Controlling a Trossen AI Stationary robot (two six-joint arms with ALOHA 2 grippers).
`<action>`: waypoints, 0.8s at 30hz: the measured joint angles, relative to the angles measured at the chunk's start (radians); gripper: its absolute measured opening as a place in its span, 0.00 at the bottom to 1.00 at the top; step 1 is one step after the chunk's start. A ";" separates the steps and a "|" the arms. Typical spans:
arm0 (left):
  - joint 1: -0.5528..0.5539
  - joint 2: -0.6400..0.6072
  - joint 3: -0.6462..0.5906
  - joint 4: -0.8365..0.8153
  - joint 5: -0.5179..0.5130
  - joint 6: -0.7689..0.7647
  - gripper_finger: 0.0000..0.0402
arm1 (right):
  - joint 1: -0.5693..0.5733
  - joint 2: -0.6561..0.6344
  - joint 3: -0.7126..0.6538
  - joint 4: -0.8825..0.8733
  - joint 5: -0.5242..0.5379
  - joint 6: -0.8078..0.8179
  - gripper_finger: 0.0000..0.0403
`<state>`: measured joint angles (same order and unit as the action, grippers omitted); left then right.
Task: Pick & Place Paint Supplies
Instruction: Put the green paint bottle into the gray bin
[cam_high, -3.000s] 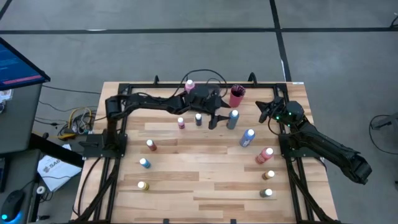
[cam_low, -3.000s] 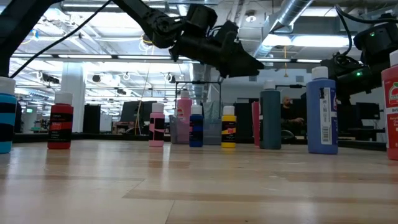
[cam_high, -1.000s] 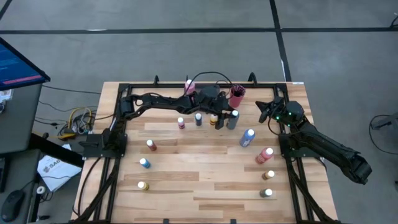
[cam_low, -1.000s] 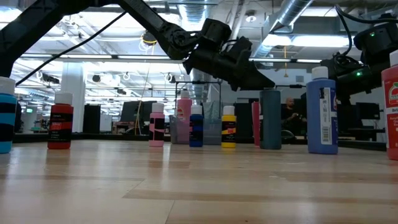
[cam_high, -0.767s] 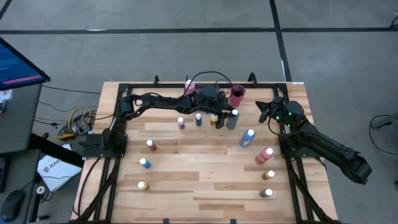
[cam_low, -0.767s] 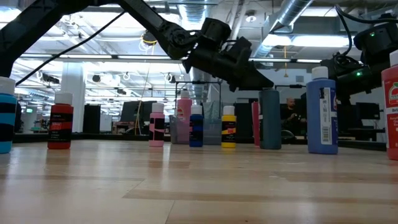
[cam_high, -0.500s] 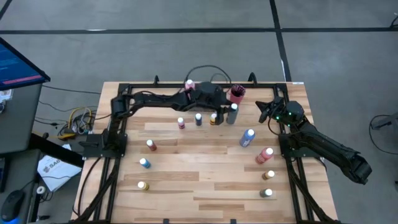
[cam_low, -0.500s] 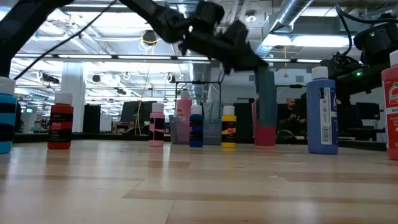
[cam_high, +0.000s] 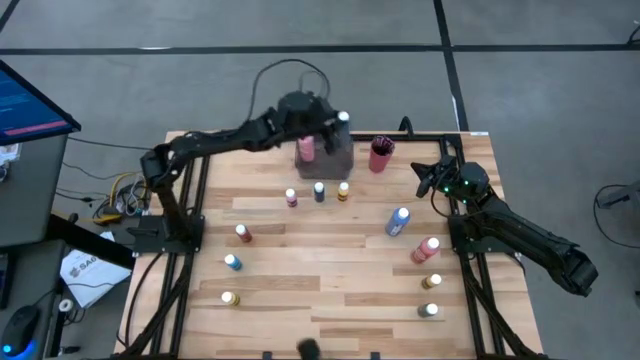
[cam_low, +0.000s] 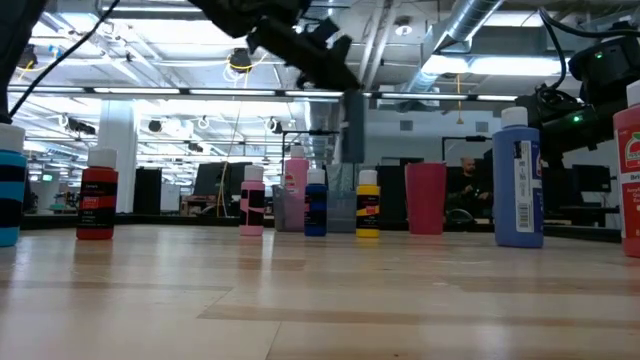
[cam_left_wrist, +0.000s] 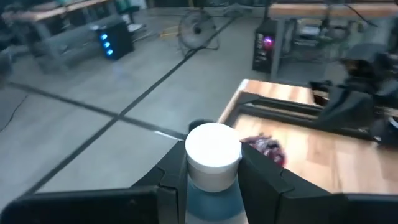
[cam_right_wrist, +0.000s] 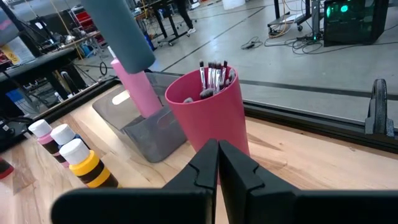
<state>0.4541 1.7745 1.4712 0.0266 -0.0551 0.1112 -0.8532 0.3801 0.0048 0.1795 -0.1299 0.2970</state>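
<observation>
Left gripper (cam_left_wrist: 213, 180) pinches a grey-blue bottle (cam_left_wrist: 213, 163) just under its white cap, fingers (cam_left_wrist: 169, 186) on both sides of the neck. In the high view the left gripper (cam_high: 335, 128) holds it aloft over the grey tray (cam_high: 343, 160) at the table's far edge; in the low view the bottle (cam_low: 354, 125) hangs upright, clear of the table, above the tray (cam_low: 338, 212).

Inside the tray: one tall pink bottle (cam_high: 305, 148). Just beside the tray, toward the right arm: red cup (cam_high: 380, 155) with brushes (cam_right_wrist: 213, 76) standing in it.

In front of the tray, a row of three small bottles: pink (cam_high: 291, 198), dark (cam_high: 319, 191), yellow (cam_high: 343, 190). Blue bottle (cam_high: 398, 221) and a pink-red one (cam_high: 426, 249) lie nearer the right arm. The blue bottle's label (cam_low: 525, 180) carries print too small to read.

Right gripper (cam_high: 428, 178) waits at the table's right edge, fingers (cam_right_wrist: 202, 163) pressed together, pointed at the cup.
</observation>
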 joint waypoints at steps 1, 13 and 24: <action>0.021 -0.017 -0.028 0.010 0.001 -0.015 0.22 | 0.000 0.000 0.000 0.000 0.000 0.000 0.02; 0.075 -0.074 -0.349 0.258 0.043 -0.021 0.22 | 0.000 0.000 0.000 0.000 0.000 0.000 0.02; 0.075 -0.027 -0.396 0.339 -0.026 0.004 0.22 | 0.000 0.000 0.000 0.000 0.000 0.000 0.02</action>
<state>0.5289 1.7476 1.0748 0.3659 -0.0810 0.1154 -0.8535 0.3801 0.0051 0.1795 -0.1303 0.2970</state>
